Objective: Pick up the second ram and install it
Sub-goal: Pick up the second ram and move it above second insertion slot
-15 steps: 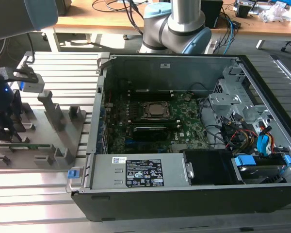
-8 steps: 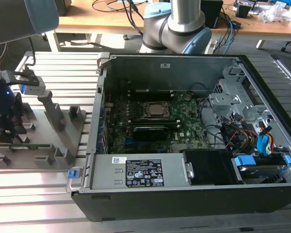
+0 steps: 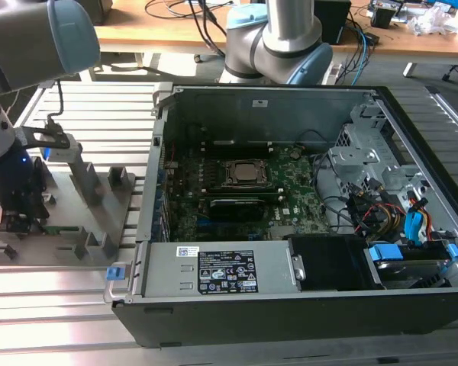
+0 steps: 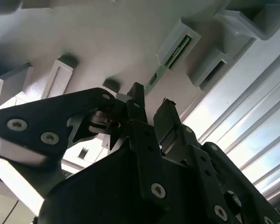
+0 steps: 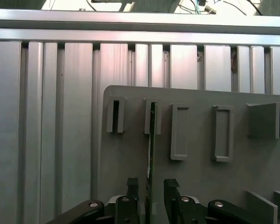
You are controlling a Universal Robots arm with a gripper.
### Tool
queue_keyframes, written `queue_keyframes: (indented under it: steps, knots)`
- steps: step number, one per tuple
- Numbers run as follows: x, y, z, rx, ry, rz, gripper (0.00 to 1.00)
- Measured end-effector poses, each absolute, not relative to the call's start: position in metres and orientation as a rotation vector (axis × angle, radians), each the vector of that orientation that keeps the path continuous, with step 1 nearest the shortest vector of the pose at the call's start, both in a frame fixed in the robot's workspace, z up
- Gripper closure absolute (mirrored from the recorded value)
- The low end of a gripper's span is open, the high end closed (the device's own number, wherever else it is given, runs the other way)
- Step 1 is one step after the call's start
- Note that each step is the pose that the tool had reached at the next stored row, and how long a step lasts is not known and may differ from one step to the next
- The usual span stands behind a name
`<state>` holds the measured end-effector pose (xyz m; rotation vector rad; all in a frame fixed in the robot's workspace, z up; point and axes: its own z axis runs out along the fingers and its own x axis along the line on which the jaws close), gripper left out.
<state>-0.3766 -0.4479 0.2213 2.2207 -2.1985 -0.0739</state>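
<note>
**Pincer astride the ram in its tray**

Black fingers (image 5: 132, 187) of the pincer (image 5: 150, 183) sit closest in the first wrist view, one on each side of the ram (image 5: 151, 149); a sliver of space shows between each finger and the board, so the pincer is released and grips nothing. The ram stands on edge (seen almost as a line); its far end sits in a narrow slot block of the grey tray (image 5: 126, 154); more slot blocks stand in a row beside it. In the second wrist view the pincer (image 4: 151, 105) shows the same gap; the green edge of the ram (image 4: 178, 48) runs out from between the fingers into its block on the tray (image 4: 107, 37). In the exterior view the arm holds the pincer (image 3: 15, 217) low over the tray (image 3: 65, 252) at the exterior view's left, on the ribbed aluminium desk (image 3: 99, 114); the open computer case (image 3: 305, 316) lies just beside the tray, toward the exterior view's right, with its motherboard (image 3: 290, 191) uncovered; the ram is in the tray, outside the case.
</note>
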Motion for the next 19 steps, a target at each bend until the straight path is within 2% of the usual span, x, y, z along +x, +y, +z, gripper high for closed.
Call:
queue_keyframes:
  steps: [8,13,14,15,19]
  knots:
    - [-0.38,-0.447,0.199,2.22,-2.198,-0.072,0.64]
    - [-0.38,-0.447,0.197,2.22,-2.198,-0.072,0.64]
    - [-0.38,-0.447,0.197,2.22,-2.198,-0.072,0.65]
    - [-0.38,-0.447,0.197,2.22,-2.198,-0.072,0.84]
    - [-0.38,-0.447,0.197,2.22,-2.198,-0.072,0.86]
